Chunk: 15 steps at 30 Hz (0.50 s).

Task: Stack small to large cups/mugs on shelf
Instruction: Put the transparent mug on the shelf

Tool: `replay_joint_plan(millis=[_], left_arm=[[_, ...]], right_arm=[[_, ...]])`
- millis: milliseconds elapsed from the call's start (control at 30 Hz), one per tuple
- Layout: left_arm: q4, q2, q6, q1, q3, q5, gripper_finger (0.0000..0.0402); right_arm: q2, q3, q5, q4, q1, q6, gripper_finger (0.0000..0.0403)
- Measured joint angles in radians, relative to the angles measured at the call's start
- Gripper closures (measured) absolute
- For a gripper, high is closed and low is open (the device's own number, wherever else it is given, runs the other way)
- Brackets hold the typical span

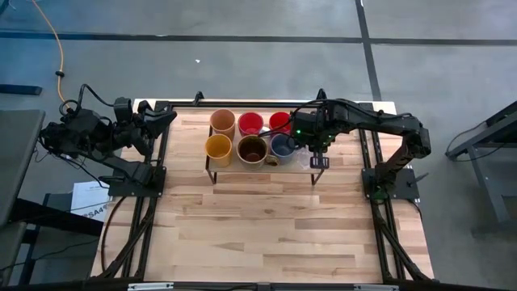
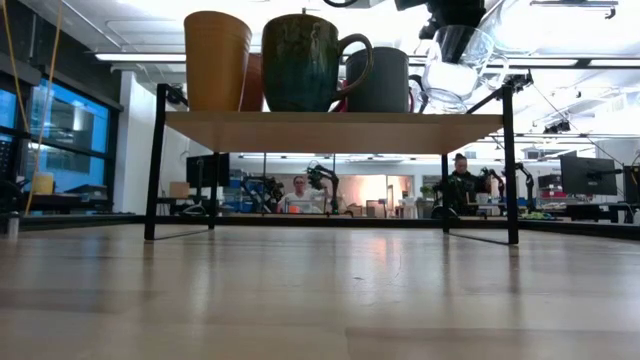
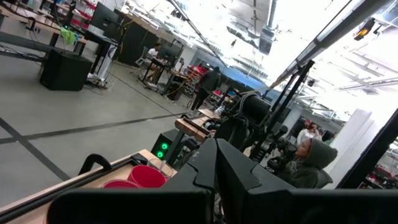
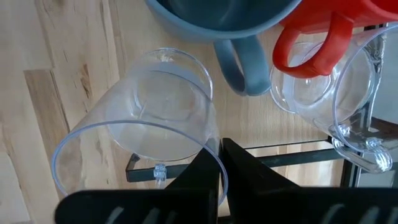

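I am pinching the rim of a clear glass cup between my right gripper fingers, wall clamped thin between them, because a rim grip lets me lower it upright among close neighbours. It hangs tilted at the right end of the shelf, just beside the grey-blue mug and a red cup, with a second clear glass cup near them at the shelf's end. Whether my glass touches the plank yet I cannot tell.

The other vessels fill the plank in 2 rows: peach tumbler, 2 red cups, orange-yellow cup, dark-brown mug. I judge the row is nearly complete, and this glass belongs at the small end.

My right arm reaches in from its base at the table's right edge, elbow bent, wrist turned down over the shelf's right end. My left gripper is closed on nothing, its arm folded back at the table's left edge, waiting.
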Motion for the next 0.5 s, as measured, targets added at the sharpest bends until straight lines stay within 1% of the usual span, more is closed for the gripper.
replay_joint_plan(millis=[167, 233, 433, 500], left_arm=[[0.0, 0.0, 0.0, 0.0, 0.0, 0.0, 0.0402], [0.0, 0.0, 0.0, 0.0, 0.0, 0.0, 0.0402], [0.0, 0.0, 0.0, 0.0, 0.0, 0.0, 0.0402], [0.0, 0.0, 0.0, 0.0, 0.0, 0.0, 0.0402]], right_arm=[[0.0, 0.0, 0.012, 0.0, -0.006, 0.021, 0.0402], [0.0, 0.0, 0.012, 0.0, -0.013, 0.033, 0.0395], [0.0, 0.0, 0.008, 0.0, -0.02, 0.033, 0.0336], [0.0, 0.0, 0.008, 0.0, -0.02, 0.033, 0.0323]])
